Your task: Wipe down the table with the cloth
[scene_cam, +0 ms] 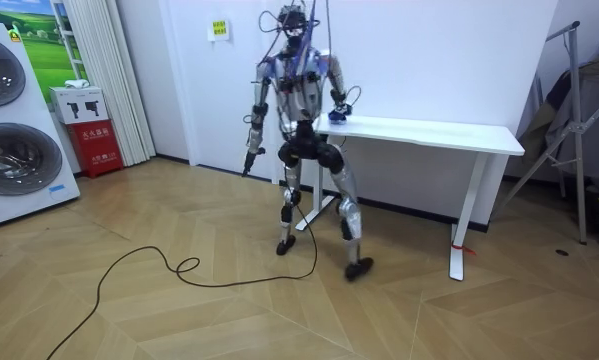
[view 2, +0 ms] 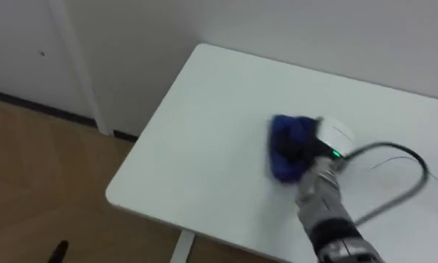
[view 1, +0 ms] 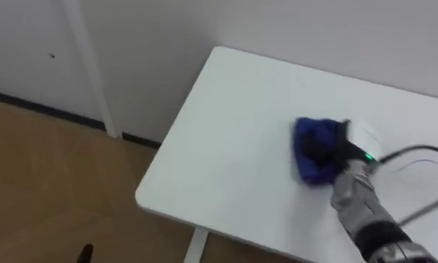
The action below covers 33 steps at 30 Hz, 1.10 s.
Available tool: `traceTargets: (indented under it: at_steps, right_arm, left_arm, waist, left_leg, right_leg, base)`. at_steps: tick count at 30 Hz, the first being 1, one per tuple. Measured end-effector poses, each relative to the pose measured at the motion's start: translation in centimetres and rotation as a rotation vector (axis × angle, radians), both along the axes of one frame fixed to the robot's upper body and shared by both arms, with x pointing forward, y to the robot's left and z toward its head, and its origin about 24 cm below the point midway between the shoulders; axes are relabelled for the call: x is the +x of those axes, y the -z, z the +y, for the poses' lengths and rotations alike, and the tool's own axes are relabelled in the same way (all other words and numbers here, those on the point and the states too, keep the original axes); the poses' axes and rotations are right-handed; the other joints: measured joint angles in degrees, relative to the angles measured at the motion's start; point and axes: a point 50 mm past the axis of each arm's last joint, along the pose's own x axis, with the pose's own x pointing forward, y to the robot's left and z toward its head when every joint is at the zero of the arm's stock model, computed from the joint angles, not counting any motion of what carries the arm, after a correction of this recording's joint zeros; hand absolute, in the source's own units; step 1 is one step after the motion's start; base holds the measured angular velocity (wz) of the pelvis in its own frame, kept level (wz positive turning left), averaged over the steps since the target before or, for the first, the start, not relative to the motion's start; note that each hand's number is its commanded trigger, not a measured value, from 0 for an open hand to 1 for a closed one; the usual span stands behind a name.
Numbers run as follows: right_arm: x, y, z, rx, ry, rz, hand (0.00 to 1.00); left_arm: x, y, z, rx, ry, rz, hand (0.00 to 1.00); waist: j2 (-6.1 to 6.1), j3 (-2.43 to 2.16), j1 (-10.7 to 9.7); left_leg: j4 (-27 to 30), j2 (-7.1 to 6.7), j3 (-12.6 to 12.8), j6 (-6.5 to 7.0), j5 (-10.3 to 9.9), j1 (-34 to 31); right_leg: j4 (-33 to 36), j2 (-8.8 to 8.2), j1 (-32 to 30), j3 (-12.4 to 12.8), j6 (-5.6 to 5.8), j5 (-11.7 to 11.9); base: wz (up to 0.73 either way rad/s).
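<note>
Left eye view: white table (view 1: 204,168), one corner at far left by the wall (view 1: 153,44), near edge running down toward the right. Blue cloth (view 1: 310,142) bunched on the tabletop, right of middle, well apart from the corner and the near edge, long axis roughly far-to-near. Right hand (view 1: 334,150) in from lower right, resting on the cloth's right side, with the cloth spreading from it toward the robot's left. Flat or clenched on the cloth: cannot tell, dark and blurred against the fabric. Broad bare tabletop to the left of the cloth; next stroke judged likeliest that way, toward the corner. Right eye view: same arrangement, cloth (view 2: 284,146) under and to the left of the right hand (view 2: 314,150), corner of the table (view 2: 175,161) at far left. Room view: robot at the table's end on the room view's left, back to the camera, knees bent. Right hand (scene_cam: 339,110) raised onto the tabletop near that end, at a small blue patch of cloth. Left hand (scene_cam: 248,158) hanging low by the hip on the room view's left, well apart from the table; open. Right hand plainly the nearer to the cloth, left idle.
</note>
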Motion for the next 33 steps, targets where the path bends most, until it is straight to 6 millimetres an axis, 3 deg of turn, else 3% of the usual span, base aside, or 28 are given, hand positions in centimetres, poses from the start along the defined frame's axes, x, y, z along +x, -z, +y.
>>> traceTargets:
  at_steps: [1, 3, 4, 5, 6, 8, 9, 10, 11, 12, 13, 14, 15, 16, 17, 18, 20, 21, 23, 25, 28, 33]
  right_arm:
    - [0.4, -0.6, 0.1, 0.000, -0.008, -0.018, 1.00]
    - [0.4, -0.9, -0.5, 0.002, -0.019, -0.040, 1.00]
    - [0.1, -0.5, -1.1, -0.007, -0.012, -0.030, 1.00]
    - [-0.9, 0.3, -2.8, -0.039, 0.012, -0.004, 1.00]
    - [-3.0, 2.4, -5.0, -0.065, 0.060, 0.070, 1.00]
    - [-6.1, 4.1, -8.2, -0.036, 0.164, 0.108, 1.00]
    - [-7.8, 4.8, -10.0, -0.031, 0.222, 0.133, 1.00]
    - [-8.6, 5.1, -10.8, -0.020, 0.258, 0.144, 1.00]
    - [-9.7, 5.5, -11.9, 0.003, 0.314, 0.157, 1.00]
    - [-10.1, 5.6, -12.4, 0.011, 0.341, 0.162, 1.00]
    - [-10.1, 5.5, -12.4, 0.012, 0.342, 0.161, 1.00]
    - [-9.9, 5.6, -12.0, 0.027, 0.334, 0.162, 1.00]
    - [-9.2, 5.3, -11.3, 0.029, 0.316, 0.159, 1.00]
    - [-8.7, 5.1, -10.9, 0.031, 0.303, 0.159, 1.00]
    - [-7.5, 4.6, -9.8, 0.026, 0.269, 0.158, 1.00]
    - [-6.1, 3.9, -8.2, 0.010, 0.213, 0.156, 1.00]
    - [-4.1, 2.1, -5.1, -0.055, 0.079, 0.106, 1.00]
    - [-3.4, 1.6, -2.6, -0.073, -0.014, 0.076, 1.00]
    - [-3.3, 1.5, -0.7, -0.073, -0.093, 0.062, 1.00]
    - [-3.5, 1.8, -0.7, -0.063, -0.102, 0.065, 1.00]
    - [-5.0, 3.2, -2.6, 0.000, -0.017, 0.067, 1.00]
    - [-11.6, 7.2, -7.9, 0.086, 0.254, 0.068, 1.00]
  left_arm:
    - [0.0, -0.2, 0.4, 0.010, -0.001, -0.001, 0.00]
    - [-2.0, -0.6, 2.2, 0.037, -0.050, 0.048, 0.00]
    - [-2.4, -0.8, 2.8, 0.045, -0.071, 0.054, 0.00]
    - [-3.4, -0.7, 2.9, 0.033, -0.112, 0.058, 0.00]
    - [-4.8, -0.4, 2.7, 0.009, -0.132, 0.088, 0.00]
    - [-7.6, 0.4, 1.4, -0.048, -0.168, 0.151, 0.00]
    - [-9.2, 0.9, 0.5, -0.083, -0.188, 0.183, 0.00]
    - [-9.7, 1.0, 0.2, -0.091, -0.186, 0.197, 0.00]
    - [-10.3, 1.1, -0.2, -0.099, -0.174, 0.217, 0.00]
    - [-10.0, 1.1, -0.3, -0.099, -0.156, 0.208, 0.00]
    - [-9.5, 1.0, -0.3, -0.095, -0.140, 0.195, 0.00]
    - [-8.4, 0.9, -0.3, -0.093, -0.120, 0.160, 0.00]
    - [-7.2, 0.9, -0.5, -0.098, -0.112, 0.129, 0.00]
    - [-6.5, 1.0, -0.7, -0.101, -0.109, 0.112, 0.00]
    - [-5.4, 1.1, -1.4, -0.122, -0.112, 0.079, 0.00]
    - [-4.5, 1.3, -2.1, -0.149, -0.121, 0.058, 0.00]
    - [-3.2, 1.4, -2.8, -0.169, -0.121, 0.029, 0.00]
    - [-2.7, 1.4, -3.0, -0.186, -0.144, 0.011, 0.00]
    - [-1.9, 1.3, -3.5, -0.199, -0.142, -0.015, 0.00]
    - [-2.0, 1.3, -3.8, -0.203, -0.141, -0.025, 0.00]
    - [-3.4, 1.1, -3.3, -0.186, -0.156, -0.020, 0.00]
    - [-8.8, 1.0, -1.6, -0.110, -0.295, 0.069, 0.00]
  waist:
    - [-0.36, -0.07, 0.07]
    - [-1.18, 0.03, -0.16]
    - [-1.46, -0.07, -0.30]
    - [-1.32, -0.25, -0.38]
    - [-1.88, -0.20, -1.45]
    - [-1.85, -0.32, -4.08]
    - [-1.64, -0.19, -6.26]
    - [-1.72, -0.17, -7.38]
    - [-1.20, -0.46, -9.59]
    - [-0.97, -0.39, -11.19]
    - [-0.72, -0.55, -11.66]
    - [-0.49, -0.52, -11.46]
    - [0.10, -0.41, -10.98]
    - [0.18, -0.50, -10.72]
    - [0.81, -0.54, -9.11]
    - [1.40, -0.83, -6.91]
    - [1.40, -0.91, -5.43]
    - [1.26, -0.97, -5.43]
    - [0.85, -1.19, -5.21]
    - [0.68, -1.14, -5.38]
    - [-0.42, -0.99, -8.54]
    - [-1.79, -0.96, -11.71]
  left_leg:
    - [-0.37, 0.98, -0.81, -1.36, 0.58, -0.42]
    - [-2.91, 5.23, -4.57, -6.55, 2.22, 0.38]
    - [-3.65, 6.44, -4.91, -7.80, 2.89, 0.87]
    - [-5.58, 9.83, -5.26, -7.52, 5.14, 1.92]
    - [-7.30, 11.91, -2.69, -3.65, 8.84, 2.27]
    - [-7.59, 12.92, 0.74, -2.69, 12.75, 2.93]
    - [-5.80, 11.91, 3.12, -2.72, 12.42, 2.94]
    - [-4.57, 10.60, 3.20, -2.55, 11.64, 2.75]
    - [-1.57, 7.60, 3.32, -2.25, 9.04, 2.32]
    - [0.95, 4.31, 3.52, -1.79, 5.63, 2.14]
    - [1.30, 2.59, 3.84, -1.38, 4.18, 2.30]
    - [0.81, -0.05, 5.22, 0.17, 2.21, 3.27]
    - [-0.76, -1.44, 5.96, 0.83, 1.32, 4.38]
    - [-1.80, -1.48, 6.40, 0.82, 1.33, 5.36]
    - [-3.99, -1.52, 7.46, 0.34, 1.36, 7.13]
    - [-6.79, -1.56, 9.24, -0.84, 1.59, 8.57]
    - [-10.86, -2.32, 10.68, -1.10, 2.57, 9.86]
    - [-12.69, -2.92, 10.84, -0.86, 3.59, 10.04]
    - [-14.42, -3.80, 10.32, -0.55, 4.37, 10.11]
    - [-15.44, -4.67, 8.40, -0.17, 4.83, 10.23]
    - [-16.21, -6.17, 4.89, 0.26, 5.26, 10.47]
    - [-17.64, -7.26, 4.02, 0.33, 5.24, 13.82]
  right_leg:
    - [-1.56, 0.04, 0.63, -0.98, 0.12, 1.57]
    - [-2.72, 2.94, 1.15, -3.46, 0.47, 4.74]
    - [-1.28, 3.86, 1.11, -4.39, 3.58, 2.95]
    - [3.35, 6.57, 0.58, -5.57, 4.57, -1.06]
    - [6.39, 8.00, -0.10, -5.96, 3.04, -4.42]
    - [8.02, 8.99, 0.54, -7.37, 1.04, -7.15]
    - [7.44, 9.46, 1.58, -7.92, 0.26, -7.66]
    - [6.86, 9.47, 2.21, -8.37, 0.00, -7.82]
    - [5.24, 9.64, 3.50, -9.22, -0.47, -7.84]
    - [3.77, 10.35, 4.39, -9.42, -1.02, -7.52]
    - [3.30, 10.56, 4.57, -9.41, -1.24, -7.40]
    - [2.34, 11.06, 4.76, -8.71, -1.76, -7.03]
    - [1.35, 11.72, 4.90, -7.60, -2.02, -6.43]
    - [0.83, 12.49, 4.76, -6.71, -1.99, -6.17]
    - [0.67, 13.05, 3.93, -4.30, -2.02, -5.57]
    - [0.84, 13.29, 2.78, -1.77, -2.03, -4.81]
    - [0.09, 13.45, 0.61, 0.58, -1.84, -3.23]
    - [-0.80, 13.26, 0.31, 0.64, -1.65, -2.64]
    - [-1.25, 12.50, 0.26, -0.65, -1.38, -2.49]
    - [-1.43, 11.69, 1.18, -2.34, -1.12, -2.46]
    - [-2.54, 10.52, 3.57, -5.90, -0.39, -2.64]
    - [-6.40, 10.24, 9.37, -8.45, 0.77, -1.97]
  base:
    - [0.85]
    - [0.55]
    - [0.43]
    - [0.40]
    - [0.37]
    - [0.25]
    - [0.17]
    - [0.25]
    - [0.22]
    - [0.12]
    - [-0.14]
    - [-0.39]
    - [-0.47]
    - [-0.73]
    - [-1.04]
    - [-1.16]
    - [-0.77]
    - [-0.24]
    - [0.25]
    - [0.54]
    - [0.64]
    - [0.23]
